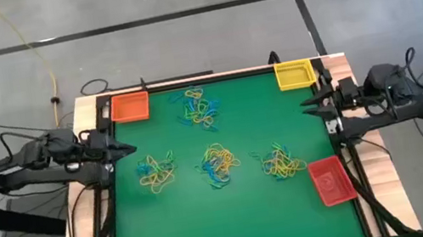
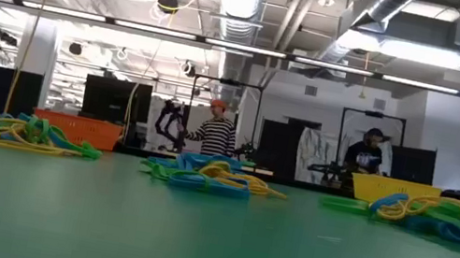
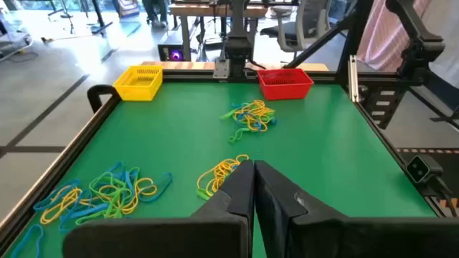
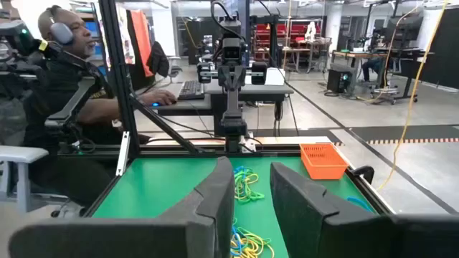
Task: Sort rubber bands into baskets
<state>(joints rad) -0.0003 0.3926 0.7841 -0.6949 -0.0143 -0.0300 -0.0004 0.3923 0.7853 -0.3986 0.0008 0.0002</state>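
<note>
Your table [image 1: 188, 234] carries a green mat with four loose heaps of rubber bands in yellow, blue and green: one heap [image 1: 199, 107] toward the far middle, one [image 1: 156, 170] on the left, one [image 1: 218, 165] at the centre and one [image 1: 282, 162] right of centre. Your three baskets sit at the mat's edges: the orange basket [image 1: 130, 107] in the far left corner, the yellow basket [image 1: 295, 74] in the far right corner, and the red basket [image 1: 330, 180] along the right edge, nearer than the other two. Your left gripper [image 1: 127, 149] hangs over the left edge of the mat, its fingers [image 3: 240, 190] pressed together and holding nothing; the left heap lies just beyond its tips and slightly nearer, apart from them, and the orange basket stands farther off on the far side. Your right gripper [image 1: 307, 105] hangs over the right edge of the mat, between the yellow basket and the red basket, its fingers [image 4: 219, 193] standing partly apart with nothing between them; the heap right of centre lies inward and nearer, well apart from it. No band lies in any basket that you can see from above. Beyond the table a seated person with a headset [image 4: 61, 107] shows in the right wrist view, and two standing people [image 2: 215, 131] show far off in the low view.
</note>
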